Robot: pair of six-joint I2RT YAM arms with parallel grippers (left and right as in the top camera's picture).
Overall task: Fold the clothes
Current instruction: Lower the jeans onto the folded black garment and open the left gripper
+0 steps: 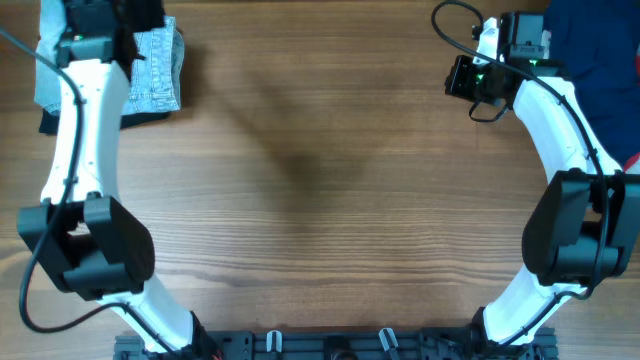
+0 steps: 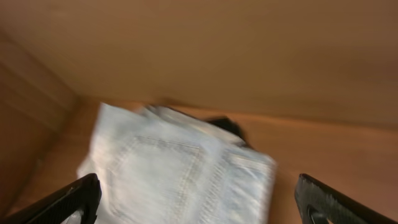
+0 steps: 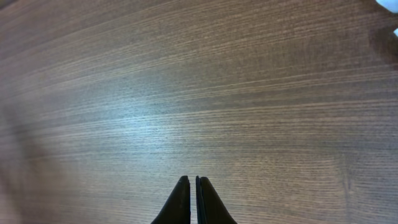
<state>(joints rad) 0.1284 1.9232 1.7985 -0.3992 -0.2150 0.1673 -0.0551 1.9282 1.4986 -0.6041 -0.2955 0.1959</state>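
The folded denim [image 1: 158, 68] lies in the far left corner of the table [image 1: 320, 180], directly below and just ahead of the left gripper [image 2: 198, 190]. That gripper's fingers [image 2: 68, 202] are spread wide, with nothing between them. From above, the bundle's long axis seems to run left to right, though the left arm covers its left side. The left arm is plainly the nearer one, since the right arm is well apart at the far right of the table. The right gripper [image 3: 191, 186] has its fingers pressed together on nothing and looks down at bare wood. The denim is pale blue and squared off in layers, with a stitched back pocket [image 2: 165, 168] facing up. It rests on a dark garment [image 2: 227, 126] that shows along its near and far edges. The left wrist view is blurred, so finer creases cannot be read. A blue cloth [image 1: 605, 60] lies at the far right edge, just beside the right arm and only partly in view. The denim looks already folded and stacked. If the blue cloth is the next piece, the right arm is better placed to reach it.
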